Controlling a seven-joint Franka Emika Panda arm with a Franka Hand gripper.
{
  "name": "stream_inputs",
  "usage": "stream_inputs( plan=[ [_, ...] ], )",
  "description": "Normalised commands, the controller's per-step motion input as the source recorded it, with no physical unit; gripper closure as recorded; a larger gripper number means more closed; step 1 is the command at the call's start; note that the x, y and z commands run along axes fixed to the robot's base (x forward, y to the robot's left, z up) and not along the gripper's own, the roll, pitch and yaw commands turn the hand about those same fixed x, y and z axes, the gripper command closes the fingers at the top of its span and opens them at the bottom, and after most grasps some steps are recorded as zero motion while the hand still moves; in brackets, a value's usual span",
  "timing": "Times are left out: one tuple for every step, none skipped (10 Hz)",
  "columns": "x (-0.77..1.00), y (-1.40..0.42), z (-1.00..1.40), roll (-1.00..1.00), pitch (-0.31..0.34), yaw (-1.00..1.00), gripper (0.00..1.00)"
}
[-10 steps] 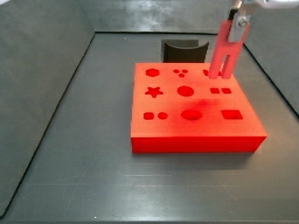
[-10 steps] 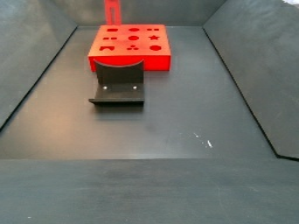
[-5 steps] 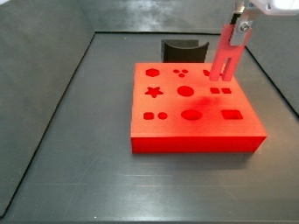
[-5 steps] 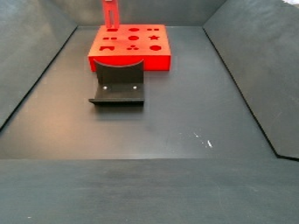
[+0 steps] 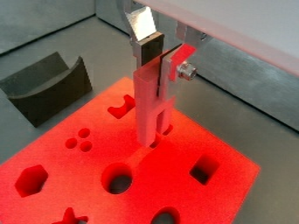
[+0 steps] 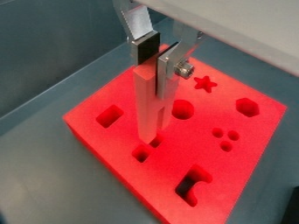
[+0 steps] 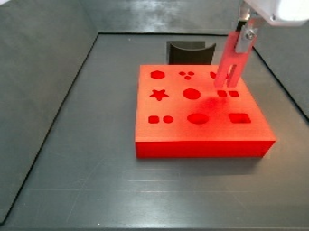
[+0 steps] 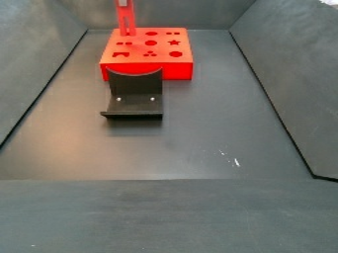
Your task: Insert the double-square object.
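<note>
My gripper [image 5: 156,63] is shut on the upper end of the double-square object [image 5: 149,105], a long red-pink peg that hangs upright; both wrist views show this [image 6: 149,63]. The peg [image 6: 149,105] stands over the far right part of the big red block [image 7: 200,135]. Its lower end is at the double-square hole [image 7: 226,93]. I cannot tell whether it touches the block. In a side view the peg [image 8: 126,22] stands at the block's far edge, and the gripper itself is mostly cut off there.
A small dark grey curved holder [image 7: 185,50] stands on the floor beside the block, also seen in a side view [image 8: 133,96] and a wrist view [image 5: 47,83]. The block's top has several other shaped holes. Grey walls enclose the floor.
The gripper has lowered the peg a little, so its lower end is closer to the block's top. Nothing else has moved.
</note>
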Motion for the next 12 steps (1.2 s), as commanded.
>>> stream_inputs(
  plan=[
    [1.00, 0.00, -0.14, 0.03, 0.084, 0.03, 1.00],
    [1.00, 0.00, -0.12, 0.02, 0.056, 0.00, 1.00],
    [1.00, 0.00, -0.10, 0.02, 0.064, 0.00, 1.00],
    [1.00, 0.00, -0.09, 0.03, 0.070, 0.00, 1.00],
    [1.00, 0.00, -0.07, 0.09, 0.117, 0.00, 1.00],
    [0.75, 0.00, -0.06, 0.16, 0.204, 0.07, 1.00],
    [0.54, 0.00, -0.01, 0.20, 0.229, 0.13, 1.00],
    [0.48, 0.00, -0.03, 0.21, 0.229, 0.12, 1.00],
    [0.41, 0.00, -0.11, 0.20, 0.204, 0.13, 1.00],
    [0.26, -0.01, -0.19, 0.20, 0.151, 0.14, 1.00],
    [0.23, -0.05, -0.18, 0.20, 0.156, 0.14, 1.00],
    [0.15, -0.07, -0.20, 0.23, 0.147, 0.13, 1.00]
  ],
)
